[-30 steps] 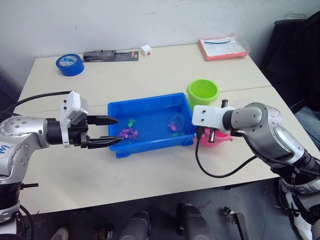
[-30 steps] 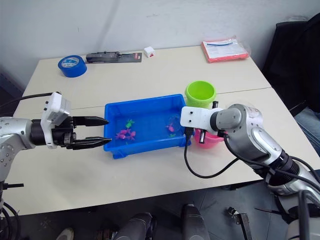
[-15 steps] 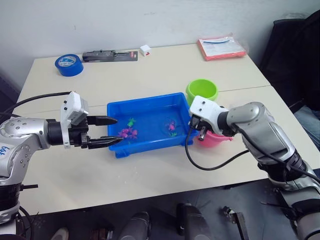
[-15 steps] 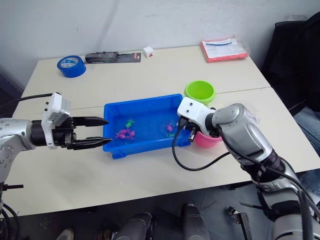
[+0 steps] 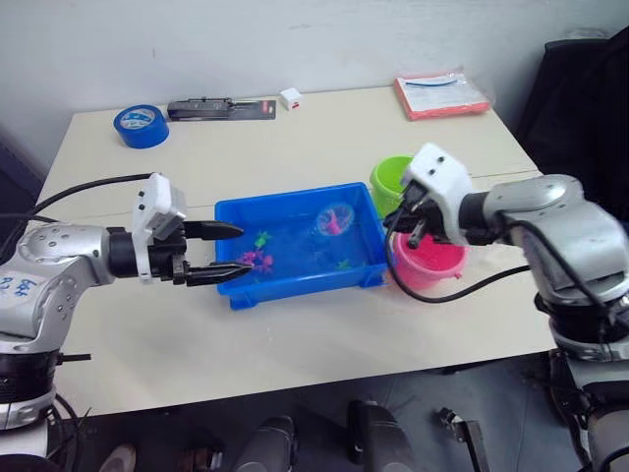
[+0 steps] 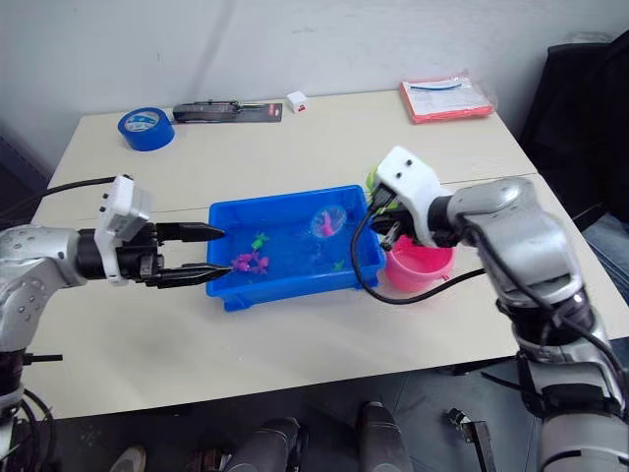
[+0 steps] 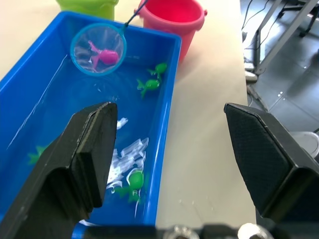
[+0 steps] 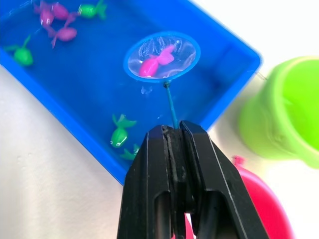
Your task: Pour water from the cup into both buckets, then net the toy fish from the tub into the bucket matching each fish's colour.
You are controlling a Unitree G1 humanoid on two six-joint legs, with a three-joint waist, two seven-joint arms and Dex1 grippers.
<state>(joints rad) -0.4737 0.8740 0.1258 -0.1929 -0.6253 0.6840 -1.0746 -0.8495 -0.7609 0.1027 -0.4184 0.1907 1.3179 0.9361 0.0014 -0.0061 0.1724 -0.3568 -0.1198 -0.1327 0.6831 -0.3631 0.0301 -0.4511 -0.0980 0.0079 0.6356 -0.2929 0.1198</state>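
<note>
Net: the net (image 8: 161,57) hangs over the far right part of the tub, its hoop carrying one magenta fish (image 8: 155,61); its thin handle runs back to the right gripper (image 8: 175,144), whose fingers are pressed together on the stick
Progress: the netting stage looks under way; one pink fish is lifted and, by judgement, bound for the pink bucket; several fish are left in the tub, so most of the sorting seems still to do; whether the pouring is finished cannot be told, and no fish can be made out in either bucket
Tub: the blue tub (image 5: 295,290) sits mid-counter holding shallow water; a cluster of magenta fish (image 5: 257,260) lies near its left end with a green fish (image 5: 261,238) just beside; another green fish (image 5: 343,264) rests near the right end
Buckets: the pink bucket (image 5: 428,265) stands just beside the tub's right end, nearer the robot; the green bucket (image 5: 391,177) stands just behind it, near the tub's far right corner
Left gripper: the left gripper (image 5: 220,252) hovers at the tub's left end, fingers spread and holding nothing
Counter: the counter (image 5: 314,138) also carries a blue tape roll (image 5: 141,126) at the far left
</note>
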